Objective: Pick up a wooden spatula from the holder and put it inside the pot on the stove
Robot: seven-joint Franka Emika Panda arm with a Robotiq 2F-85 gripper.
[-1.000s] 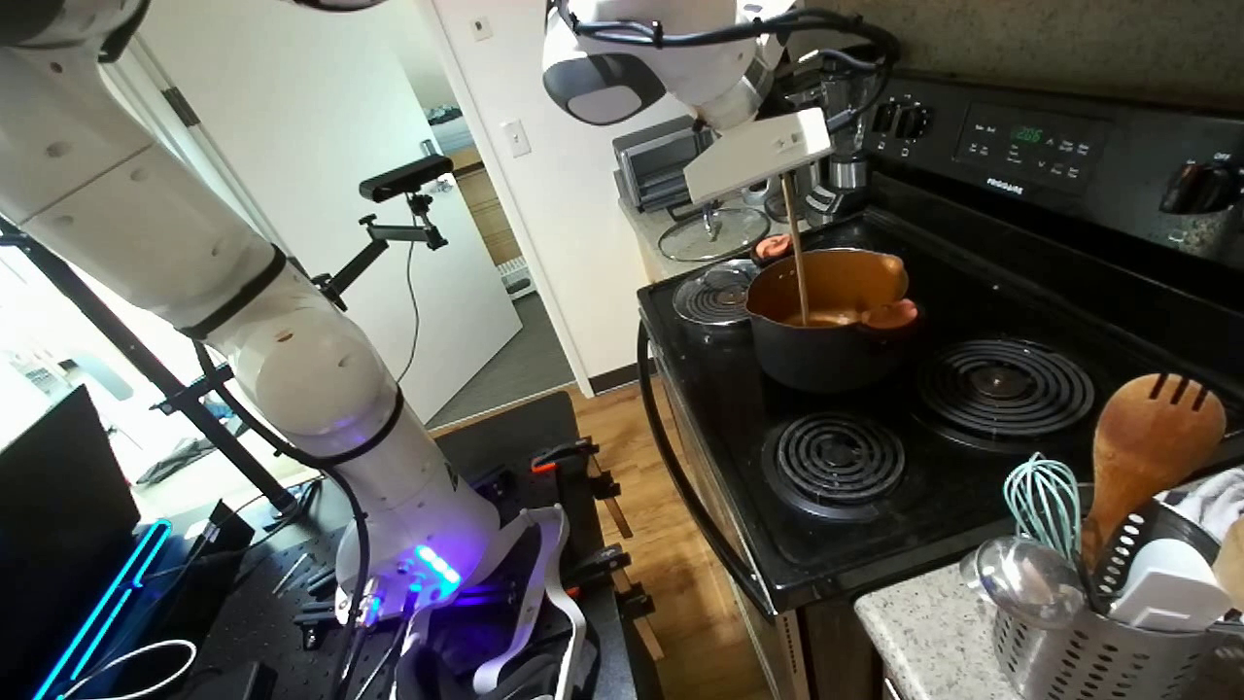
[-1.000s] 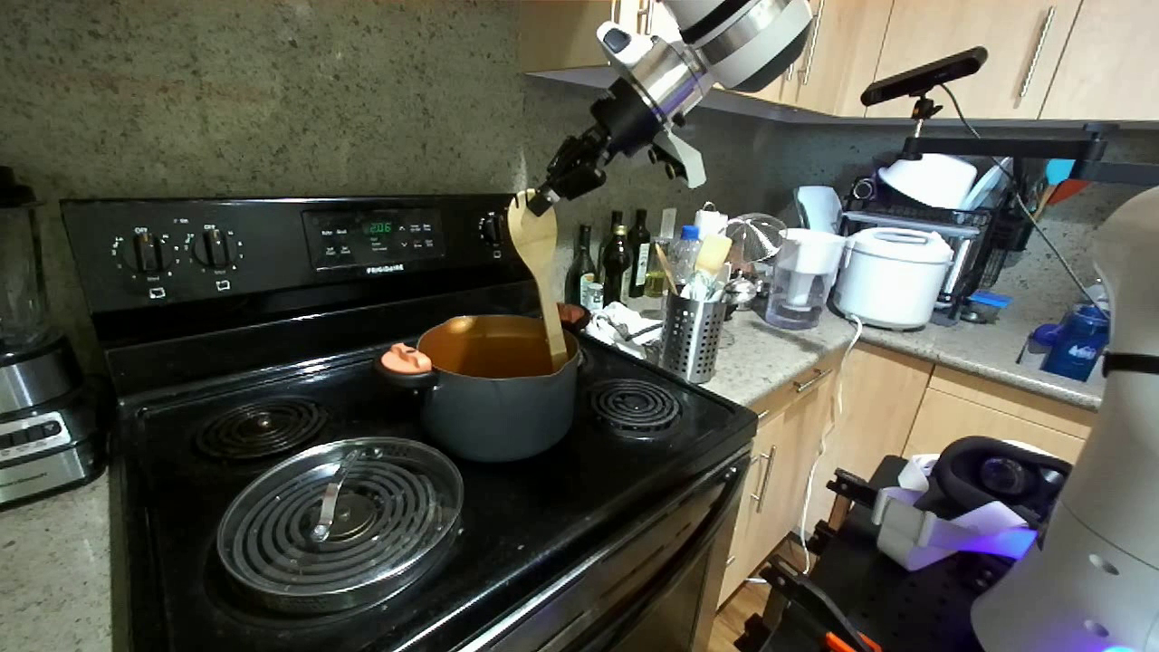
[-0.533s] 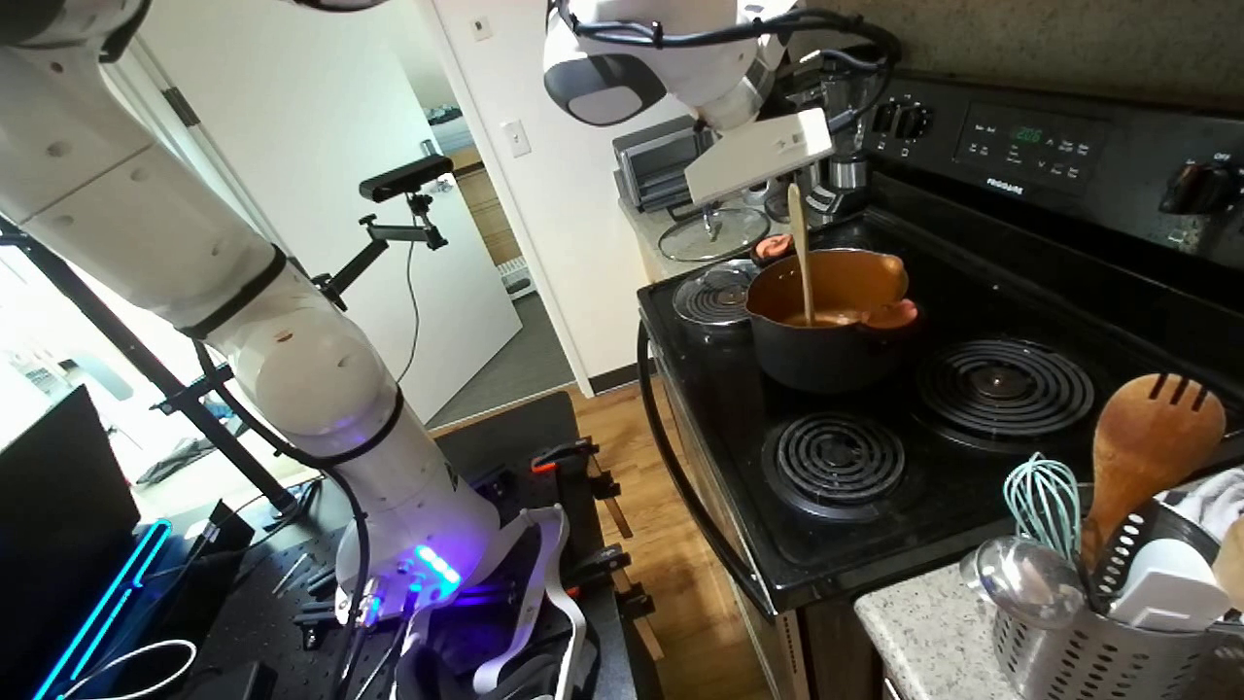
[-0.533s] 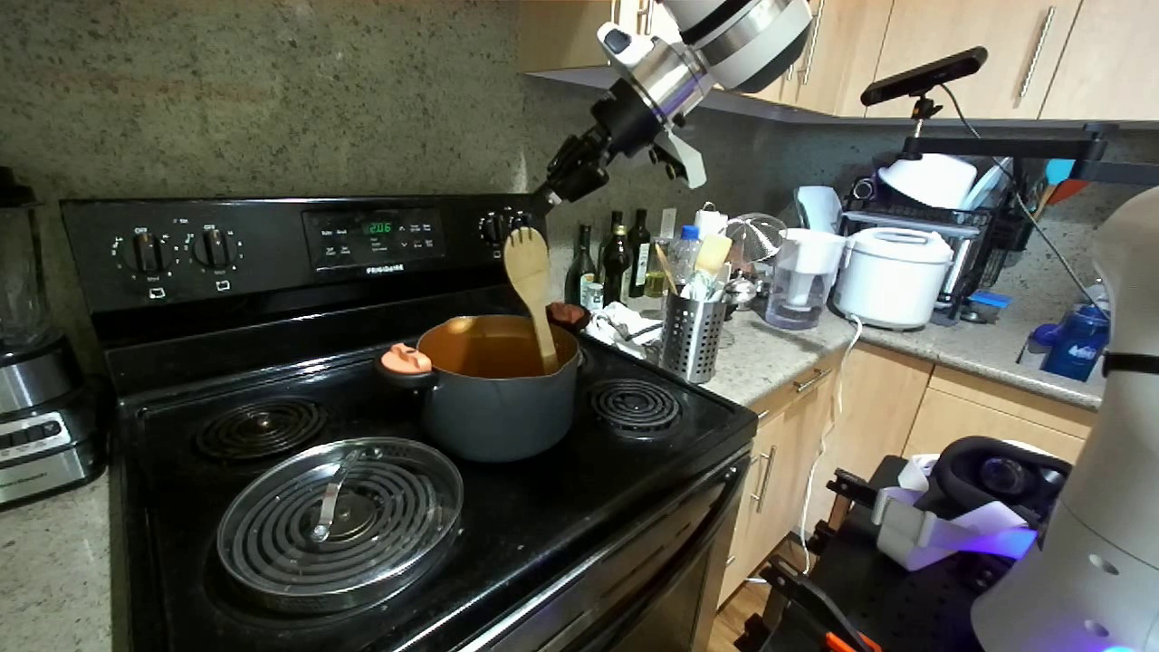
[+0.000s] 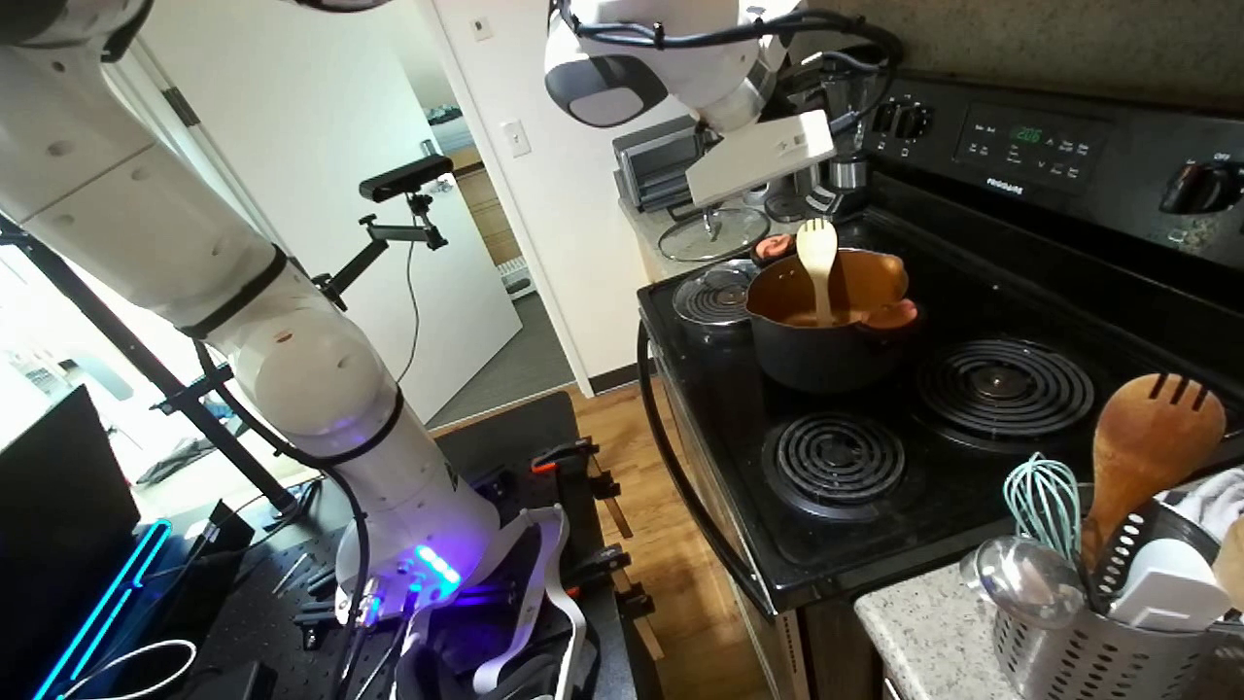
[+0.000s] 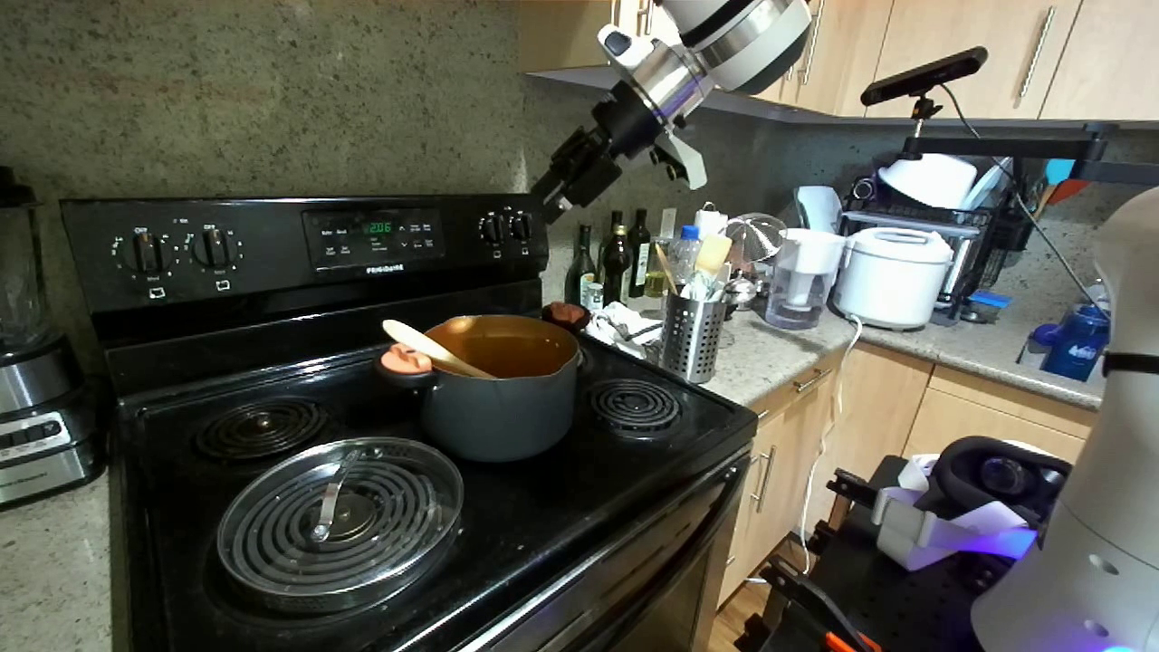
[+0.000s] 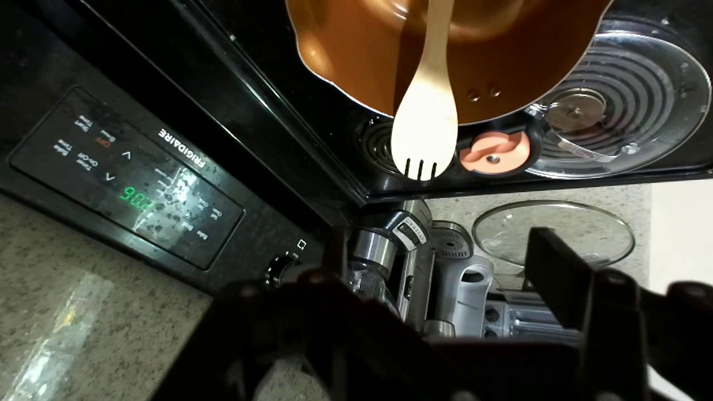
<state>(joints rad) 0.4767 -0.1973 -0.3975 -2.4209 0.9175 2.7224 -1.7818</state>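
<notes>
Your gripper (image 7: 440, 248) stands with its fingers spread apart. The wooden spatula (image 7: 428, 120) leans handle-down in the orange-lined pot (image 6: 498, 418), its slotted head jutting past the rim; the perforated holder (image 5: 1079, 656) bears a teal whisk (image 5: 1045, 501) and other utensils (image 5: 1155, 442)

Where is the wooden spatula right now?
In an exterior view, the wooden spatula is tilted in the pot, narrow end inside, slotted head out past the rim at picture left, near the orange-topped side handle.

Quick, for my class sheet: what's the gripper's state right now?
Gripper: open, holding nothing; the wooden spatula sits tilted in the pot.
</notes>
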